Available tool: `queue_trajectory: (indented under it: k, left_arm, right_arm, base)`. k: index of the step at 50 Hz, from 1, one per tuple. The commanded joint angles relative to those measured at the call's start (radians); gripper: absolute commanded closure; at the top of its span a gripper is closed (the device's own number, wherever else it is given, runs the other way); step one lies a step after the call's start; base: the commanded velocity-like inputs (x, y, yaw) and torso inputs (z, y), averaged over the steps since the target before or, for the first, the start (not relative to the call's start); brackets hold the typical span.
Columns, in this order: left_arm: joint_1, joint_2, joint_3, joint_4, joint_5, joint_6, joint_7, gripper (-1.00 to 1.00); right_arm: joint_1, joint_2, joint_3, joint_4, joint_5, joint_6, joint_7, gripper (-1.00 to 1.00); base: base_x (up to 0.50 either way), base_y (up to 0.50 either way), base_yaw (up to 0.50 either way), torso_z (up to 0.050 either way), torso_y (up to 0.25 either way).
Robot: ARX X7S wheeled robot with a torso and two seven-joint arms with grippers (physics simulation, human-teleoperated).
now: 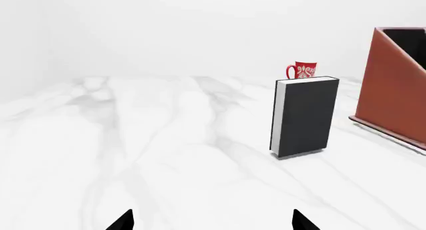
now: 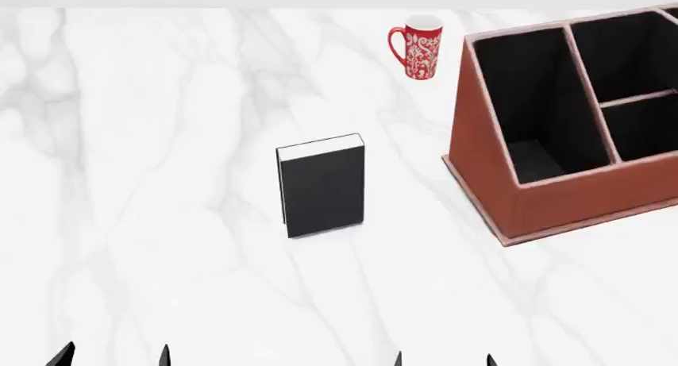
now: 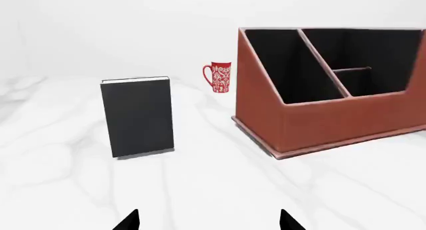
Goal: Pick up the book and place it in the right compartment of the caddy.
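The black book [image 2: 322, 189] stands upright on the white marble table [image 2: 159, 183], mid-table, its white page block showing along the top and left edge; it also shows as the book [image 1: 304, 115] and the book [image 3: 137, 116]. The reddish-brown caddy [image 2: 551, 198] sits to its right with black compartments open upward, also seen as the caddy [image 3: 319, 120] and the caddy [image 1: 392, 90]. My left gripper [image 2: 113, 356] and right gripper [image 2: 443, 360] hang at the near edge, both open and empty, well short of the book. Only fingertips [image 1: 123, 221] [image 3: 129, 221] show.
A red-and-white patterned mug [image 2: 417, 48] stands behind the book near the caddy's far left corner, also seen as the mug [image 3: 218, 77] and the mug [image 1: 303, 70]. The marble top spreads wide to the left of the book.
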Motion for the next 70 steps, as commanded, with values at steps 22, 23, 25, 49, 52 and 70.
queue_trajectory:
  k: [22, 23, 25, 49, 52, 70]
  left_arm:
    - [-0.016, -0.063, 0.077, -0.044, -0.037, 0.018, -0.093, -1.00]
    - [-0.015, -0.064, 0.079, -0.043, -0.038, 0.019, -0.095, -1.00]
    - [-0.016, -0.067, 0.085, -0.044, -0.039, 0.018, -0.097, -1.00]
    - [-0.022, -0.092, 0.116, -0.047, -0.069, 0.005, -0.127, -1.00]
    - [-0.031, -0.096, 0.117, -0.003, -0.082, -0.038, -0.130, -1.00]
    - [-0.563, -0.159, 0.034, 0.535, -0.315, -0.893, -0.190, -1.00]
  right_arm:
    - [-0.004, 0.066, -0.073, -0.055, 0.049, 0.062, 0.086, -1.00]
    - [-0.004, 0.069, -0.075, -0.056, 0.051, 0.065, 0.085, -1.00]
    - [-0.005, 0.071, -0.075, -0.059, 0.061, 0.055, 0.085, -1.00]
    - [0.003, 0.089, -0.097, -0.059, 0.056, 0.058, 0.160, -1.00]
    - [0.012, 0.095, -0.096, -0.087, 0.052, 0.093, 0.175, -1.00]
    - [0.588, 0.200, -0.037, -0.672, 0.238, 1.026, 0.214, -1.00]
  base:
    - [0.03, -0.12, 0.00, 0.000, 0.000]
    - [0.12, -0.50, 0.00, 0.000, 0.000]
    - [0.12, -0.50, 0.00, 0.000, 0.000]
    - [0.06, -0.29, 0.00, 0.000, 0.000]
    - [0.00, 0.00, 0.00, 0.000, 0.000]
    - [0.00, 0.00, 0.00, 0.000, 0.000]
